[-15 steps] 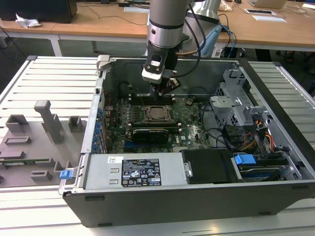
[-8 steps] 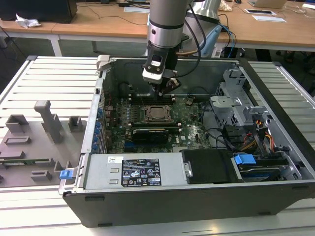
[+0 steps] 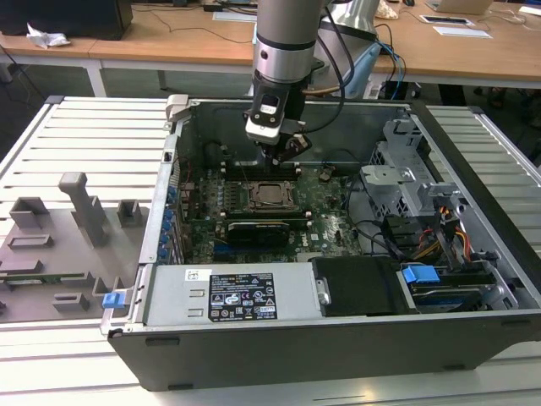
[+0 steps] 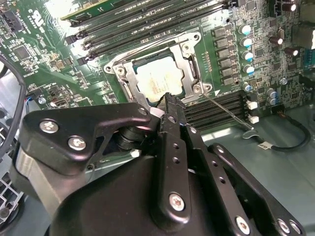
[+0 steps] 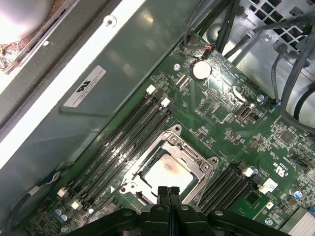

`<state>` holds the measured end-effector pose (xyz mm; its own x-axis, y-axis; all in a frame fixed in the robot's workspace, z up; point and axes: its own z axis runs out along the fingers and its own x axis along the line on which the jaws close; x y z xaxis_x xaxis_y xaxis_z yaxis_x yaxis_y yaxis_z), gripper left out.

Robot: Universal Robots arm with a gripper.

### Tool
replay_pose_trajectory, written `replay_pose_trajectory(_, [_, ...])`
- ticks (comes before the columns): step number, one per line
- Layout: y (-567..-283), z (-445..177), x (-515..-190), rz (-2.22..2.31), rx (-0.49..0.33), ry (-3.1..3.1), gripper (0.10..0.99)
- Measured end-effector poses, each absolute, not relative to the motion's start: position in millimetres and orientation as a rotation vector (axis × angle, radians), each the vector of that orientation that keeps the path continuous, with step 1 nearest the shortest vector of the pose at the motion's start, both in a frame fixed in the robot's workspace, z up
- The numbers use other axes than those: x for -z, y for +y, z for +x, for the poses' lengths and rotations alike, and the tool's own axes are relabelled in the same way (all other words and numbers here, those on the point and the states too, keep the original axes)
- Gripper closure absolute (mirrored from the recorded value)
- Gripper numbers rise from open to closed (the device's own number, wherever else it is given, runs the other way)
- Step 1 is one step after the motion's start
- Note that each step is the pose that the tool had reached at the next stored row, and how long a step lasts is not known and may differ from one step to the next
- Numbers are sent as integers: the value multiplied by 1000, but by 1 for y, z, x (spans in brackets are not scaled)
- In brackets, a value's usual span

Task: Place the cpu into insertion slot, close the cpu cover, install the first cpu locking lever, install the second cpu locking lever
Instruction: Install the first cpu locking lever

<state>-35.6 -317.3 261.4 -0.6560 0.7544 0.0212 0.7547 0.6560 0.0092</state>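
Arm reaches down into the open computer case [image 3: 338,355], wrist over the green motherboard [image 3: 325,216].

Gripper [image 3: 281,155]: in both wrist views the two black fingers are pressed together with nothing between them [image 4: 170,97] [image 5: 170,190].

The fingertip pair hangs over the insertion slot [image 3: 270,194]. Whether it touches the metal cannot be told.

The cpu [image 4: 156,81] [image 5: 167,172] lies flat in the slot, its pale silvery top showing through the window of the cpu cover [image 4: 189,66] [image 5: 196,156].

The cover lies down flat over the chip and frames it on all sides.

A thin metal locking lever [image 4: 226,112] runs from one corner of the cover out across the neighbouring bank of memory slots [image 4: 221,105]. Its latch state is unclear.

A second bank of long black memory slots [image 4: 138,22] [image 5: 123,142] runs along the opposite side of the socket.
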Motion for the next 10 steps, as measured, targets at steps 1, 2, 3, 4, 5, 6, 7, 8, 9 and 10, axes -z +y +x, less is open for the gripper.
replay_pose_trajectory(1, [-317,-36,-261,-1292,27,-2846,980])
replay_pose_trajectory(2, [-317,-36,-261,-1289,27,-2848,980])
replay_pose_trajectory(3, [-317,-36,-261,-1284,27,-2850,980])
replay_pose_trajectory(4, [-317,-36,-261,-1279,27,-2852,980])
replay_pose_trajectory(5, [-317,-36,-261,-1276,27,-2854,980])
replay_pose_trajectory(6, [-317,-36,-261,-1270,27,-2856,980])
replay_pose_trajectory(7, [-317,-36,-261,-1265,27,-2859,980])
replay_pose_trajectory(8, [-317,-36,-261,-1260,27,-2860,980])
replay_pose_trajectory(9, [-317,-36,-261,-1255,27,-2863,980])
replay_pose_trajectory(10, [-317,-36,-261,-1251,26,-2865,980])
